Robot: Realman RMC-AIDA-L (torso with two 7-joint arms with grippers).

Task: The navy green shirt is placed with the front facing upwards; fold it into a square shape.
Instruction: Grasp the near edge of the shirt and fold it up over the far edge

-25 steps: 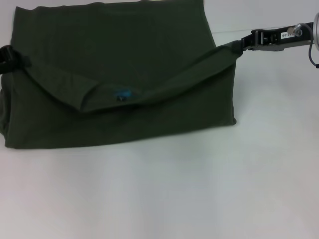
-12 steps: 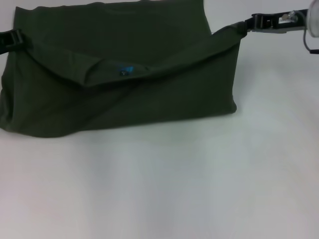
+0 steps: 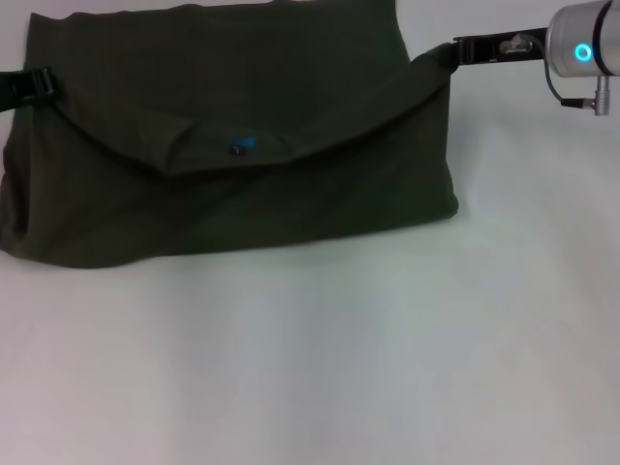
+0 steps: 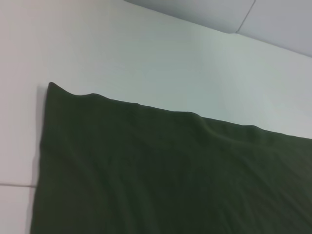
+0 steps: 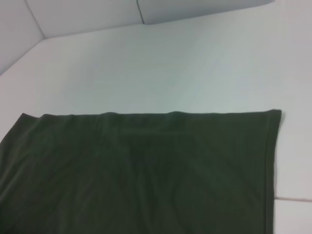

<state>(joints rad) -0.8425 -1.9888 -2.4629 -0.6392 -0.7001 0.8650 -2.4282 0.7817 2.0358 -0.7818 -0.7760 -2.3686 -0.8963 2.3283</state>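
One white tabletop [image 3: 387, 349] is carrying the whole job, and the navy green shirt [image 3: 232, 184] is lying across its far left part, already doubled into a wide band with its plain back showing. Its upper layer is sagging in the middle between the two grippers, the collar with the small blue neck logo [image 3: 236, 147] drooping lowest. The cloth is behaving as soft, limp and light: it will drape and crease rather than hold an edge, so the corners and hems look like the sensible places to take hold, with both ends kept level. The right gripper [image 3: 453, 50] is sitting at the shirt's right upper corner, fingers clamped on the fabric. The left gripper [image 3: 41, 81] is sitting at the left edge, fingers likewise closed on the cloth.
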